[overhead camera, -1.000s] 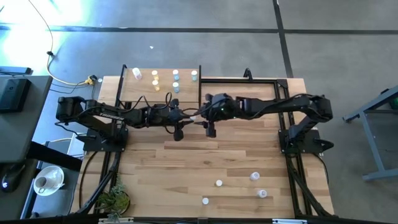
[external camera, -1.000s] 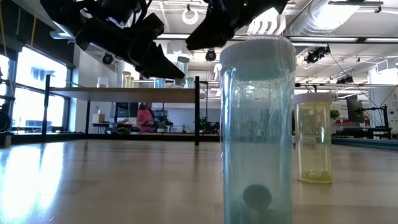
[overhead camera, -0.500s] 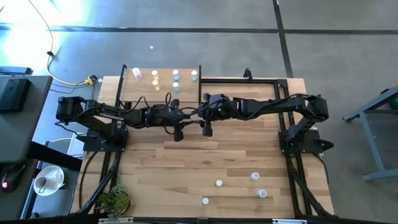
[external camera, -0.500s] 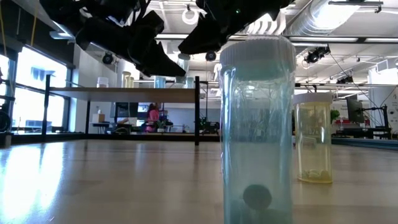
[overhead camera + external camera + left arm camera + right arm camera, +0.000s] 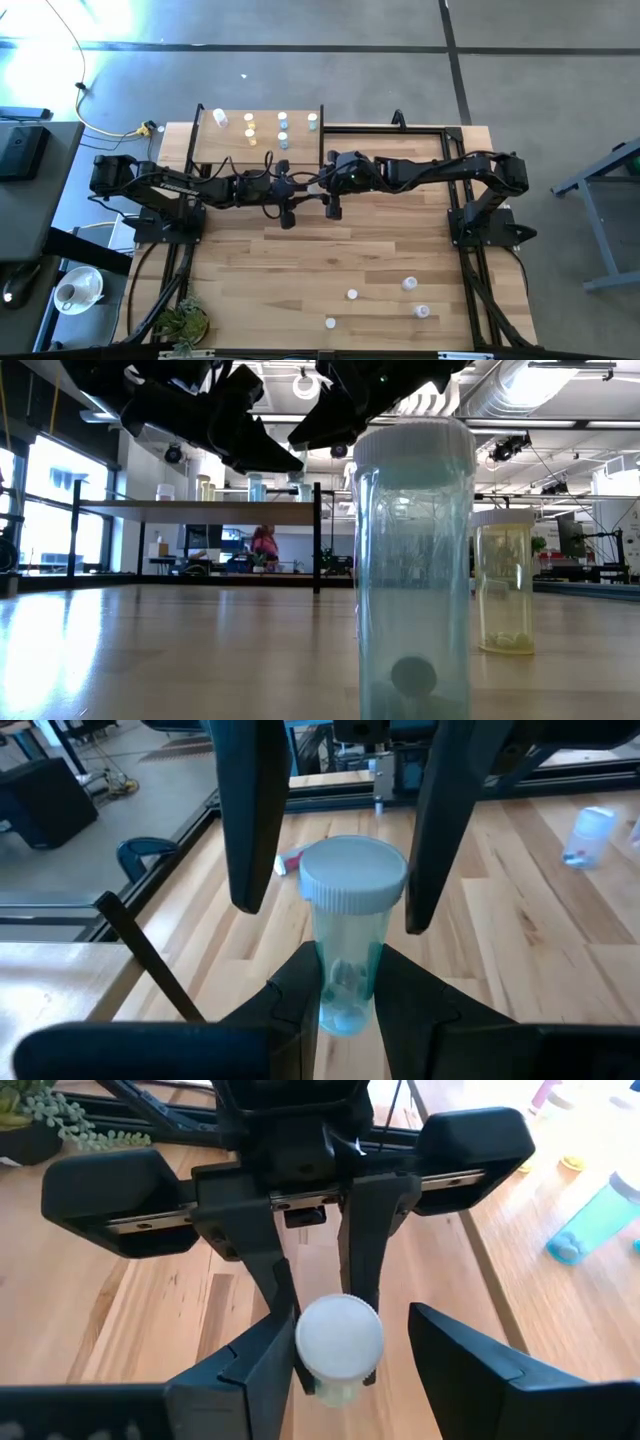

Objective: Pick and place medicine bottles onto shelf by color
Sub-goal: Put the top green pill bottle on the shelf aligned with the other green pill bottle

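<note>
Shelf (image 5: 258, 133) stands at the table's far edge, several bottles on it. Left gripper (image 5: 345, 982) is clamped on a green-tinted bottle (image 5: 348, 955) above mid-table. Right gripper (image 5: 345, 1355) faces it, fingers spread around the bottle's white cap (image 5: 339, 1338).

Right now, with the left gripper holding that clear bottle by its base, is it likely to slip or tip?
The bottle looks like smooth, hard plastic, so probably stiff but slippery. The left gripper pinches only its base, so it may pivot. It looks nearly empty, so likely light.
</note>
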Controlling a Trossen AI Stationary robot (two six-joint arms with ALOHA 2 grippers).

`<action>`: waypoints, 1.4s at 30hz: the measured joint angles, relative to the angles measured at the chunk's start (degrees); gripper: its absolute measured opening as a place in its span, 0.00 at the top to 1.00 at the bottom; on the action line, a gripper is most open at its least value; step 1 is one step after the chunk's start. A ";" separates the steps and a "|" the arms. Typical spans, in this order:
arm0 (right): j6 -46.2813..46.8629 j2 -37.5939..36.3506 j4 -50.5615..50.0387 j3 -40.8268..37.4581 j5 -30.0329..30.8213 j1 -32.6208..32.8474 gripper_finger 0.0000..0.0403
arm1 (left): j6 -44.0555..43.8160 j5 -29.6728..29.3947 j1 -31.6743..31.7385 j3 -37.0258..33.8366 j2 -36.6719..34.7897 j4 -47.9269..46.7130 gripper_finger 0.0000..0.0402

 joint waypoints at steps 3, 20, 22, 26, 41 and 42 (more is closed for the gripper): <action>0.01 0.00 0.00 0.00 -0.06 0.00 0.58 | -0.01 -0.16 0.00 0.00 0.00 -0.02 0.83; 0.18 -0.04 -0.19 0.00 -0.66 0.00 0.74 | -1.15 -1.03 0.00 0.00 0.00 0.24 0.80; 0.20 -0.08 -0.19 0.00 -0.67 0.00 0.74 | -1.23 -1.03 0.00 0.00 0.00 0.31 0.78; 0.21 -0.09 -0.30 0.00 -0.88 0.00 0.74 | -2.59 -0.73 0.00 0.00 0.00 0.05 0.71; 0.21 -0.82 -2.73 1.78 -0.64 -1.56 0.74 | -5.49 -3.67 -0.50 0.02 -9.34 -7.60 0.52; 0.21 -0.81 -3.33 2.72 -0.61 -1.88 0.74 | -5.60 -3.58 -0.52 0.02 -10.58 -8.43 0.51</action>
